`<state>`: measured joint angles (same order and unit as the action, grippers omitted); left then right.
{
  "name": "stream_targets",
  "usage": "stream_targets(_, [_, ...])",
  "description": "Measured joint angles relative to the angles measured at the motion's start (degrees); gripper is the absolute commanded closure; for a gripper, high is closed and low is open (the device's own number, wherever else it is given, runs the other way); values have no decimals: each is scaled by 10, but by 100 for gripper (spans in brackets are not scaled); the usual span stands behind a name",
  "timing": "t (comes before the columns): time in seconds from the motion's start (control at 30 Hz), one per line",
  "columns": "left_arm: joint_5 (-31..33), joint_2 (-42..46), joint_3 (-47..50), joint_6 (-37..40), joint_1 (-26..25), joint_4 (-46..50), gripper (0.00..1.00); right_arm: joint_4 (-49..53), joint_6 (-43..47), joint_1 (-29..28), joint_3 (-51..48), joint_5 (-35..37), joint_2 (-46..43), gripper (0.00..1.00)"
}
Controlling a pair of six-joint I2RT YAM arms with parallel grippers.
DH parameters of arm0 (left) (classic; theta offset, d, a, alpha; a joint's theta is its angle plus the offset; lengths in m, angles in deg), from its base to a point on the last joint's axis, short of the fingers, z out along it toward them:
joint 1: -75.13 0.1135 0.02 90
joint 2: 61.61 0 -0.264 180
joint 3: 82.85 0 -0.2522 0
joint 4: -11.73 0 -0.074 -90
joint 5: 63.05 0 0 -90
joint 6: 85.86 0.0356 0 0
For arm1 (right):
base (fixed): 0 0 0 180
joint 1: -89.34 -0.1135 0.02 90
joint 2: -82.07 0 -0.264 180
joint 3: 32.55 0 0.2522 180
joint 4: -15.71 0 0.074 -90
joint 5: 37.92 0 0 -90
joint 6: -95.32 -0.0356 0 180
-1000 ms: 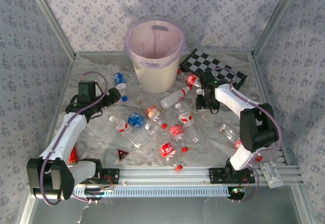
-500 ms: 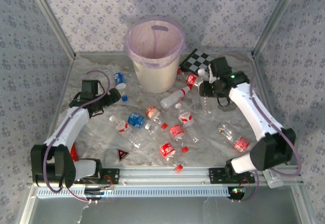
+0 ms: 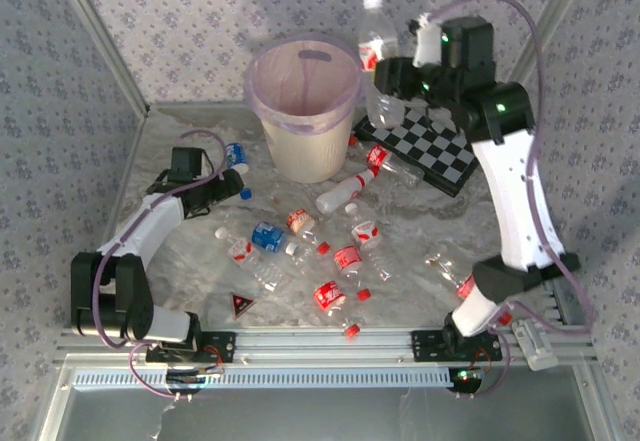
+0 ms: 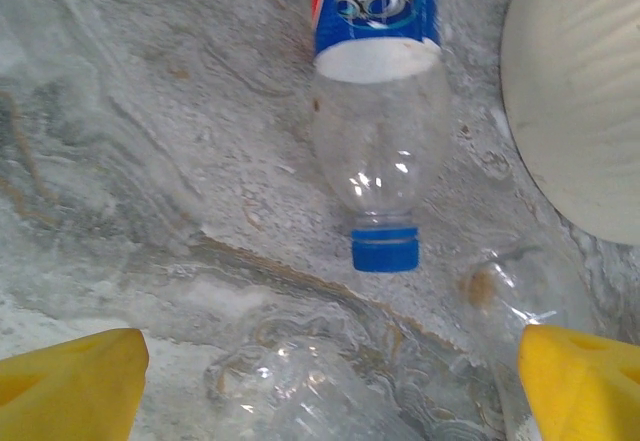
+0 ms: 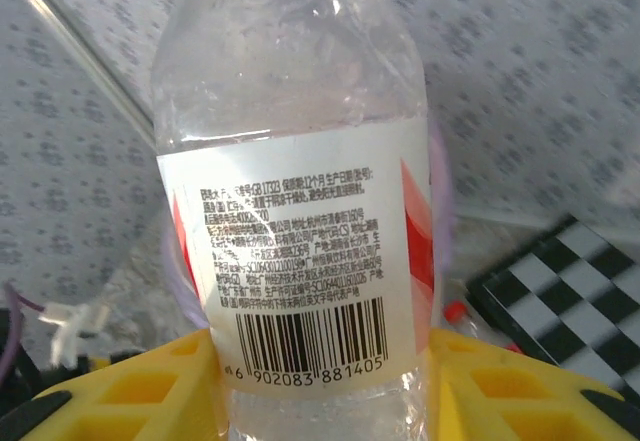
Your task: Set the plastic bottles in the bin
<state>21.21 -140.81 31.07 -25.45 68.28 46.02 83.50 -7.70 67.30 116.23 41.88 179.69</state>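
My right claw (image 5: 320,386) is clamped on a red-labelled bottle (image 5: 300,191), held upright in the air just beside the bin (image 3: 305,151), while my left claw (image 4: 325,381) hangs spread wide over a blue-capped bottle (image 4: 378,131) lying on the table (image 4: 150,161).

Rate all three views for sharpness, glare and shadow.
Top external: even light, a soft shadow on the back wall above the bin, mostly sharp. Left wrist: blue-capped bottle crisp with small glints, yellow fingers blurred at the corners. Right wrist: held bottle and its barcode sharp, wallpaper behind soft.
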Motion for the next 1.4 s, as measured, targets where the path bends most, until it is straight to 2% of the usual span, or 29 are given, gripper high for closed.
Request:
stream_targets(0.17, [5, 48, 23, -3, -10, 9, 6, -16, 0, -28, 146, -27, 144, 53])
stream_targets(0.37, [20, 111, 38, -7, -12, 25, 8, -73, 14, -45, 153, -33, 233, 54])
stream_targets(0.57, [26, 126, 42, -12, -12, 29, 9, -104, 54, -72, 153, -20, 279, 52])
stream_targets(0.87, [37, 75, 29, -7, -12, 29, 9, -96, 79, -78, 126, -2, 312, 44])
stream_targets(1.07, [37, 18, -25, 7, -11, 22, 11, -77, 86, -81, 134, 8, 317, 19])
stream_targets(1.23, [37, -25, -54, 18, -10, 16, 12, -52, 95, -85, 146, 26, 304, 16])
stream_targets(1.4, [35, -81, -84, 21, -1, 2, 13, -16, 99, -87, 131, 59, 235, 13])
